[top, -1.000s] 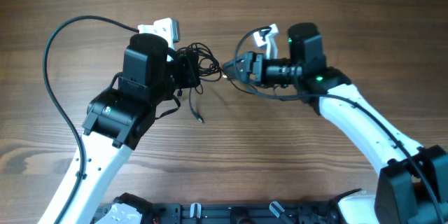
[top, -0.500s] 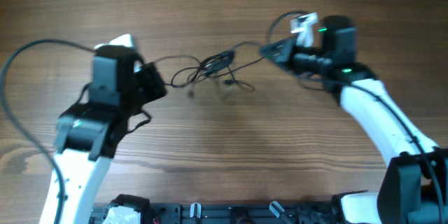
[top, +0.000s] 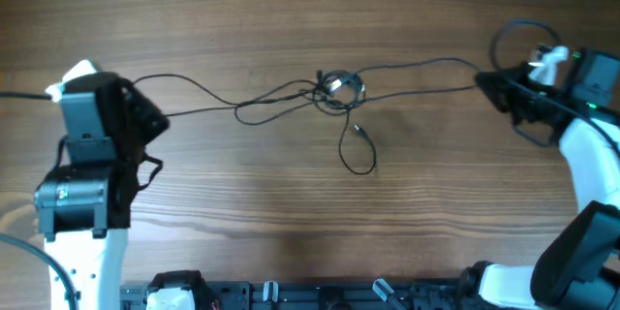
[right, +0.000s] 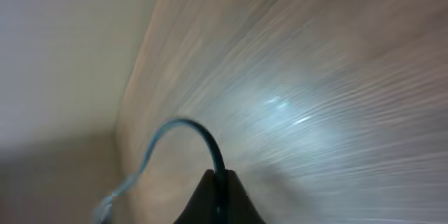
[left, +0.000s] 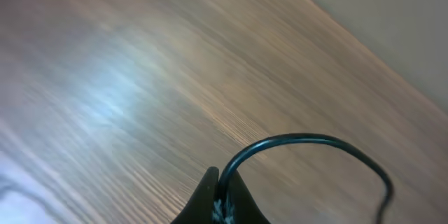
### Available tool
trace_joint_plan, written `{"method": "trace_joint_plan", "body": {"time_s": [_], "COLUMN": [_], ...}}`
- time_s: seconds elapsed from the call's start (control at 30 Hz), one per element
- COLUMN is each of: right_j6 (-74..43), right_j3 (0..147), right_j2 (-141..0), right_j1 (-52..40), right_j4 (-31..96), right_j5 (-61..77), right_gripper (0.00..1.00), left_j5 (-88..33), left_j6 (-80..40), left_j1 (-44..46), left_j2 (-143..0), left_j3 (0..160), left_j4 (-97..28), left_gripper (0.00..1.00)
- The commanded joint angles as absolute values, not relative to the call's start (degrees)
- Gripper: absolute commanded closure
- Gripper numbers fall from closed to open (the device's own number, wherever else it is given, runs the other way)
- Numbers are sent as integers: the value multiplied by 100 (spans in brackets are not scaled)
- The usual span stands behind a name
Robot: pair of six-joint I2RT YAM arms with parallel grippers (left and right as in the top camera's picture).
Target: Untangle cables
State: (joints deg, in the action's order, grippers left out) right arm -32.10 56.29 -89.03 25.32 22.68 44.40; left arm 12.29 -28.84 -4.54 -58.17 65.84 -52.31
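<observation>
Both arms have swung apart since the earlier overhead views, from close beside the bundle at centre frame to the far left and far right edges. The cables, bunched between them before, are now drawn out in a long line across the upper middle of the wooden table.

Overhead view: the left gripper sits at mid-left and the right gripper at upper right. Two thin black strands run from each toward a small knot just above centre. From the knot, a loose tail drops toward centre frame, carries a small plug, and curls into an open loop lying on the wood.

Left wrist view: the fingers are pressed together, pinching a black cord that arches up and off to the lower right.

Right wrist view: the fingers are likewise closed on a cord that arcs to the lower left. Both wrist views are blurred.
</observation>
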Motion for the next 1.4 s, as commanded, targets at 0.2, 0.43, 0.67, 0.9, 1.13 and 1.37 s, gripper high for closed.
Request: {"method": "trace_joint_plan", "body": {"time_s": [0.2, 0.43, 0.67, 0.9, 1.13, 1.37], "right_j6": [-2886, -2714, -2379, -2368, -963, 390], "right_j3": [5653, 5653, 5653, 5653, 5653, 5653], "right_j2": [-8967, -8967, -8967, -8967, -8969, -8980], "right_j1": [3883, 3074, 1173, 34, -1533, -3162], "right_j4": [2305, 2322, 2324, 2368, 2366, 2272], "right_j5": [4136, 4139, 2998, 3894, 3863, 2493], "right_gripper": [96, 96, 0, 0, 6, 16], "left_j5": [910, -805, -2773, -3044, -3041, -3041], "left_j6": [-3673, -3647, -3127, -2871, -2869, -2869], "left_j1": [-2401, -2449, -2449, -2449, -2449, -2449], "left_j2": [-5870, -6608, -7140, -7043, -7046, -7046], "left_j3": [6615, 6611, 6613, 6611, 6611, 6611], "left_j4": [-5144, -4845, -4578, -4565, -4615, -4783], "left_gripper": [96, 96, 96, 96, 96, 96]}}
